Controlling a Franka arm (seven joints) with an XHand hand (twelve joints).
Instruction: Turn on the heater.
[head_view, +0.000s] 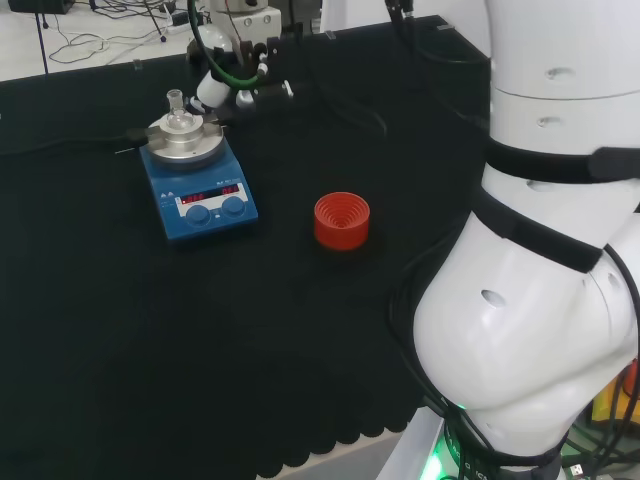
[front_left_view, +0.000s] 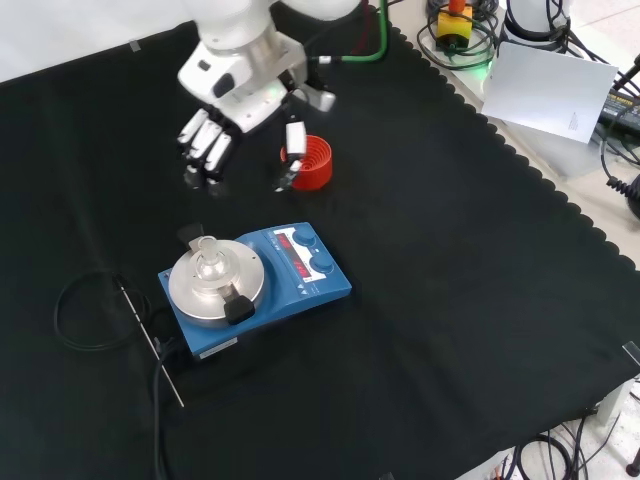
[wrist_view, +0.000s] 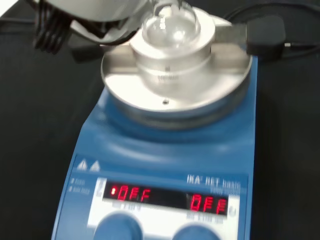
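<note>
You're looking at the heater (front_left_view: 262, 285) sitting flat on the black tabletop (front_left_view: 450, 300), a blue slab of a box with a round metal plate (front_left_view: 215, 283) on top and a small clear glass flask (front_left_view: 206, 256) seated in a metal block at the plate's centre. In the front view its panel is facing up and to the right, and that's where the two blue knobs (front_left_view: 314, 266) are waiting, just below the red display (wrist_view: 170, 196) — I'd judge those rigid and easy to turn, needing a pinch on the rim of one knob and a twist, nothing more. The box itself looks heavy enough to be staying put under a light turn, but that glass on top is fragile, so you're wanting to come in low from the panel side and keep clear of the flask. Now the hand (front_left_view: 228, 105) — it's hanging above the cloth, up and to the left of the heater in the front view, well apart from it, palm tilted down. The fingers (front_left_view: 205, 148) are drooping in a relaxed spread, the thumb standing off to the side, and they're holding nothing at all. Just beside the thumb a red ribbed stand (front_left_view: 311, 163) is sitting empty — mind it as you're swinging across toward those knobs.
</note>
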